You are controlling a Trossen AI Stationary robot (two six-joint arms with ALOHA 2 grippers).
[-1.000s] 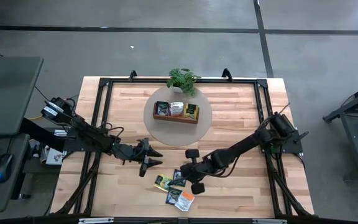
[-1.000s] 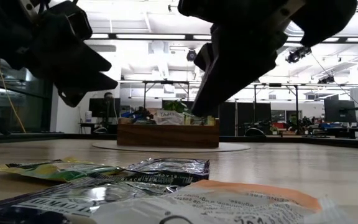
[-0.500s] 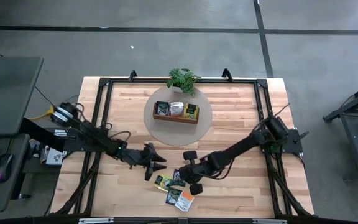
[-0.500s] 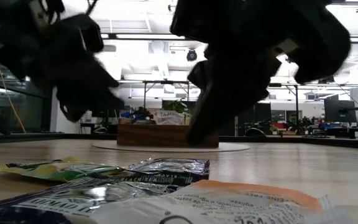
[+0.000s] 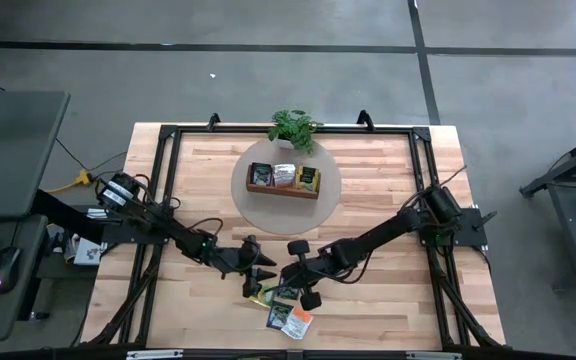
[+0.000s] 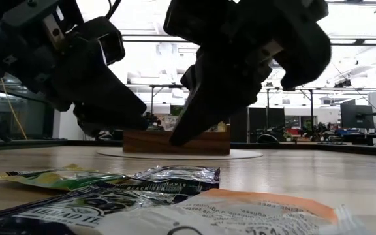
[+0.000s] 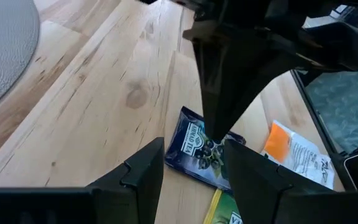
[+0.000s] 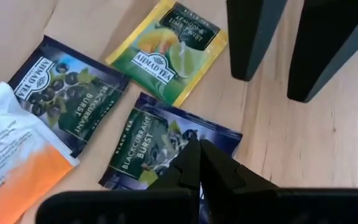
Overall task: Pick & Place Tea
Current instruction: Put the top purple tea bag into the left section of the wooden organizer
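Left tool (image 5: 258, 279) fingers apart, hovering beside the yellow-green foil tea sachet (image 8: 166, 50). Right tool (image 5: 284, 283) fingers together, tips over a dark blue foil tea sachet (image 8: 160, 152) on the wooden counter (image 5: 388, 190).

A wooden tray (image 5: 259, 188) sits on a round mat (image 5: 328, 195) beside a potted plant (image 5: 294, 127).

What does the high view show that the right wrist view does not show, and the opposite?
Only the high view shows the wooden tray on the round mat, the potted plant, and both arms reaching toward the loose tea sachets.

Only the right wrist view shows the labels: a yellow-green lemon and lime sachet, two dark blackcurrant sachets, and an orange and white sachet. The right end effector is shut, just above one blackcurrant sachet.

Both show the sachets lying on the wooden table and the open left end effector.
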